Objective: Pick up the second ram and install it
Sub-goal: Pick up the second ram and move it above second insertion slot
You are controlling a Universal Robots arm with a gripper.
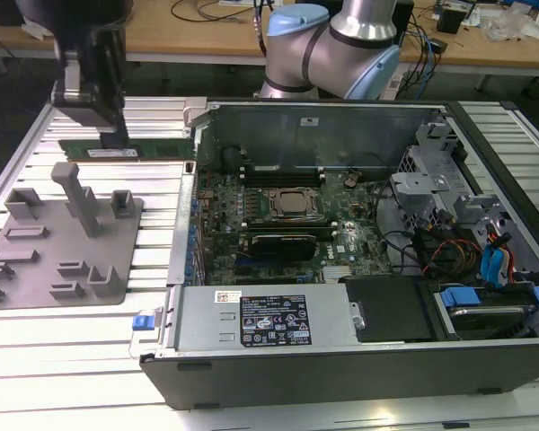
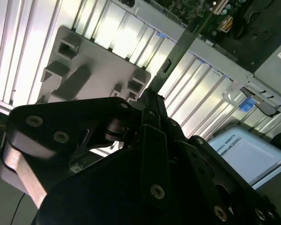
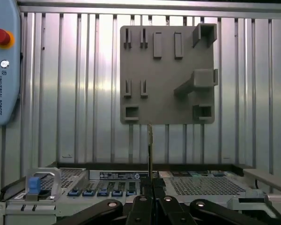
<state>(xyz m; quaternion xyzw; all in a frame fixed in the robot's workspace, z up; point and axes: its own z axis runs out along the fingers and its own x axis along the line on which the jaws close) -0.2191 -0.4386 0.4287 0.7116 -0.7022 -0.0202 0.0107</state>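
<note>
The second ram [image 1: 153,147] is a long thin green stick, held level over the slatted table just outside the open computer case's wall at the exterior view's left. My gripper [image 1: 115,136] is shut on it near its middle, coming down from above. In the second wrist view the ram [image 2: 178,52] runs out from between the black fingers [image 2: 152,110] toward the case. Seen edge-on in the first wrist view, the ram [image 3: 150,145] is a thin line rising from the gripper [image 3: 151,190]. The motherboard [image 1: 278,215] lies open inside the case, with dark memory slots [image 1: 278,173] along its far side.
A grey fixture plate [image 1: 63,242] with posts and pockets lies on the slatted aluminium table [image 1: 72,332], below the gripper. The case's metal wall [image 1: 196,126] stands close to the ram's end. A teach pendant [image 3: 2,61] lies at the table's edge. The arm's base [image 1: 341,45] stands behind the case.
</note>
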